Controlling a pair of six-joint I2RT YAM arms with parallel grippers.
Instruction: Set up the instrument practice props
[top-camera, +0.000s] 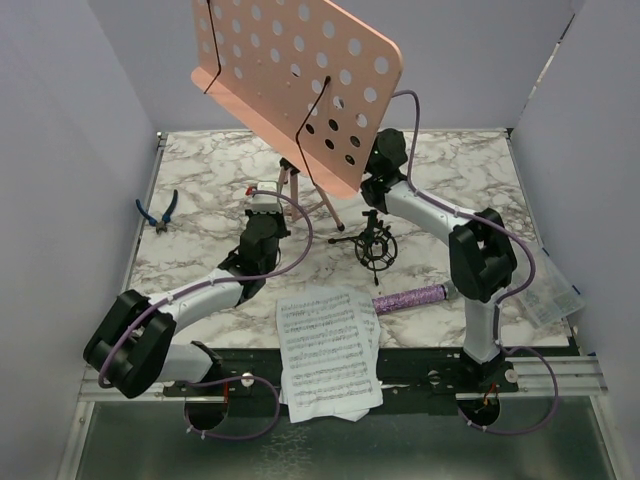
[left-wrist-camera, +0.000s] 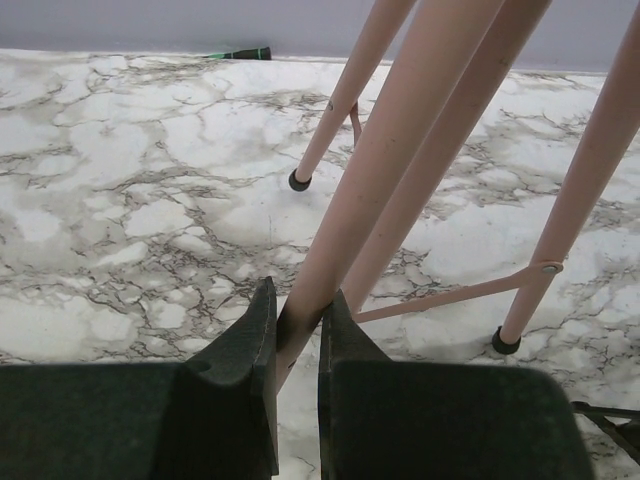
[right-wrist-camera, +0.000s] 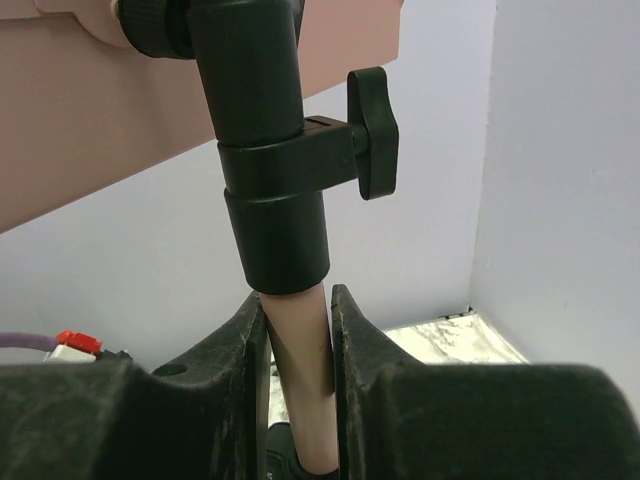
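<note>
Overhead view: the pink perforated music stand (top-camera: 300, 70) stands on its tripod at the middle rear of the marbled bench (top-camera: 200, 170), its top tilted toward the camera. The left claw (top-camera: 270, 208) reaches the tripod from the left. The right claw (top-camera: 380, 165) meets the stand from the right, its fingers hidden behind the perforated top. In front of the stand, between the two arms, the small black shock-mount (top-camera: 375, 248) sits on its own little tripod. The glittery purple microphone (top-camera: 410, 298) lies on its side a little nearer, beside the right arm, and the white sheet music (top-camera: 328, 350) lies flat at the near edge, overhanging the bench. Blue-handled pliers (top-camera: 158, 212) lie by the left wall, well apart from the rest. Left wrist view: the left claw is clamped on a slanting pink tube (left-wrist-camera: 400, 170) of the tripod, both fingers pressed against it low down — two other legs end in black feet (left-wrist-camera: 299, 181) resting on the bench. Right wrist view: the right claw is closed around the pink post (right-wrist-camera: 300, 380) just below a black collar (right-wrist-camera: 275, 220) with a side knob (right-wrist-camera: 375, 130) — the stand's pink underside shows above.
</note>
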